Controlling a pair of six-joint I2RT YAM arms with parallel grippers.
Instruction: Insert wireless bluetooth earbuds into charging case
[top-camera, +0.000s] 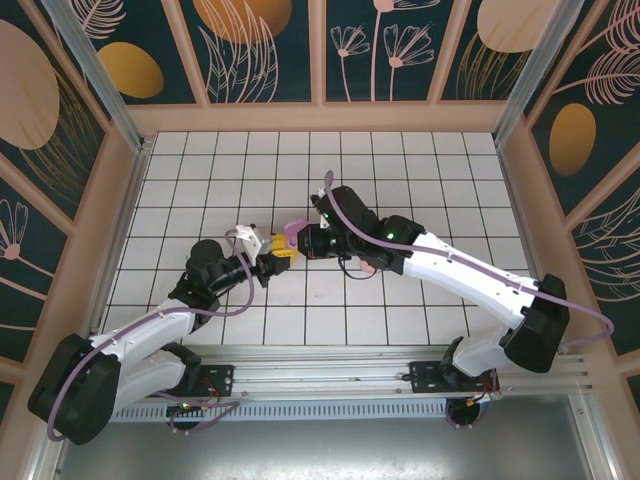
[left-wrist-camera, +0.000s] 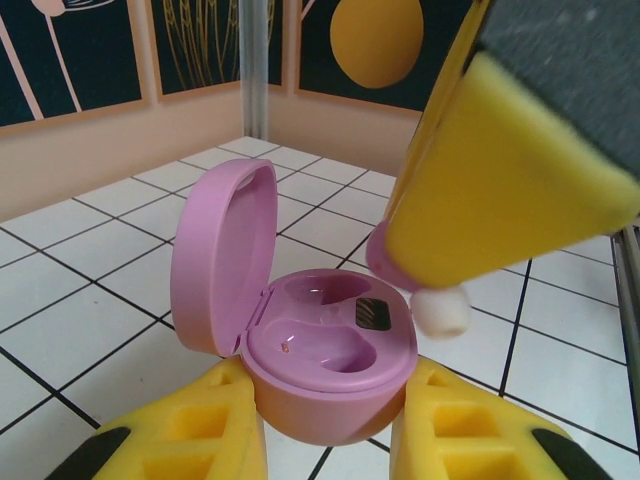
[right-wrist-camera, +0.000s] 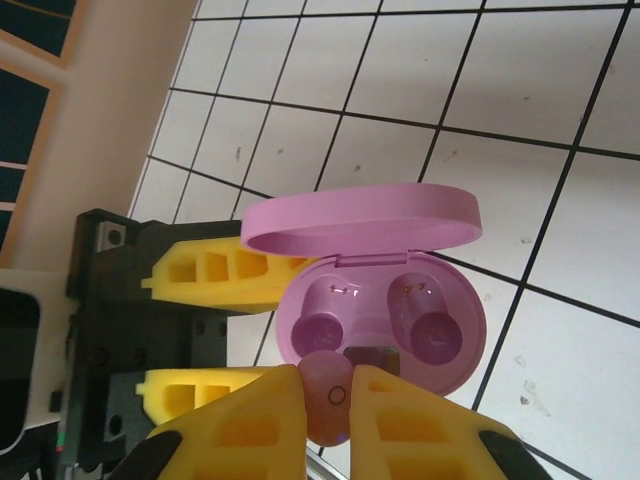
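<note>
Top view: the left gripper (top-camera: 272, 262) is closed around the open pink charging case (top-camera: 291, 234). The right gripper (top-camera: 300, 241) meets it from the other side.

Left wrist view: the pink earbud (left-wrist-camera: 440, 310) hangs with its white tip lowest, just beside the rim (left-wrist-camera: 400, 345). If lowered from here, I think it may hit the rim and slip.

Right wrist view: the right gripper is pinched on the earbud at the case's near edge. Here both wells (right-wrist-camera: 435, 335) show from above and look empty. A hard push could tilt the case.

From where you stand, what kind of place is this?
Probably a staged robot test cell: a white tiled floor, dark wall panels painted with plants, and a metal mounting rail.
</note>
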